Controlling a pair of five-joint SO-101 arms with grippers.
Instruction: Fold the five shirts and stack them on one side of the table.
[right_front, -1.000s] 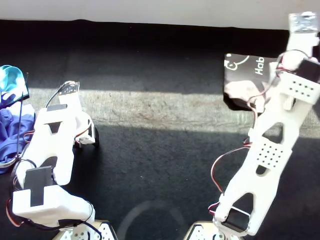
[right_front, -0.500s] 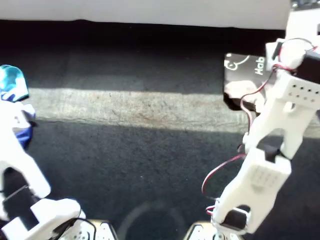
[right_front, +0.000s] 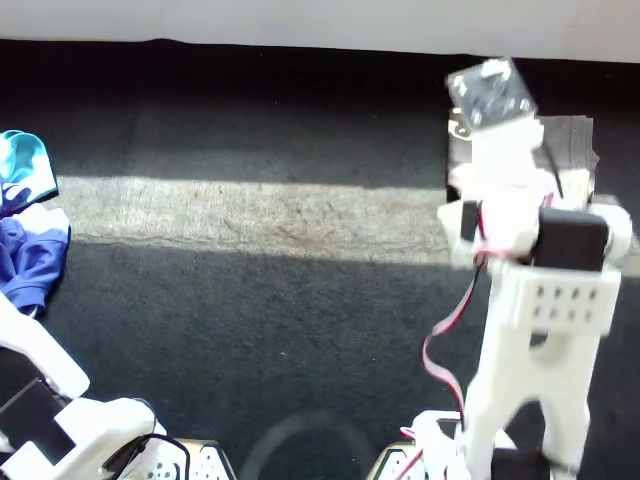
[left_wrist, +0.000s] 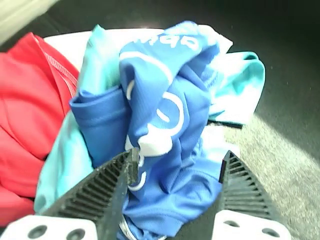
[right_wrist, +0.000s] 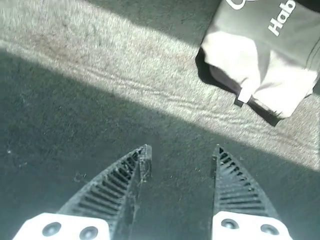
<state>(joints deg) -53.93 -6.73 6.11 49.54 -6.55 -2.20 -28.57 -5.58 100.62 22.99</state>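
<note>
A crumpled blue shirt (left_wrist: 165, 115) with white print lies on top of a teal shirt (left_wrist: 235, 80), and a red shirt (left_wrist: 25, 100) lies beside them. My left gripper (left_wrist: 180, 162) hangs open just above the blue shirt, one finger on either side of its folds, holding nothing. In the high view the blue shirt (right_front: 25, 250) and teal shirt (right_front: 25, 165) sit at the table's left edge. A folded black shirt (right_wrist: 265, 45) with white print lies at the far right, partly hidden behind the right arm (right_front: 530, 270). My right gripper (right_wrist: 181, 152) is open over bare table, short of that shirt.
The table is covered by a dark cloth (right_front: 300, 330) with a sunlit band (right_front: 250, 215) across its middle. A pale wall (right_front: 300, 20) runs along the far edge. The left arm's base (right_front: 70, 440) stands at the near left corner.
The left arm has swung left over to the shirt pile. The right arm has drawn back from the folded black shirt and now stands upright in front of it.
</note>
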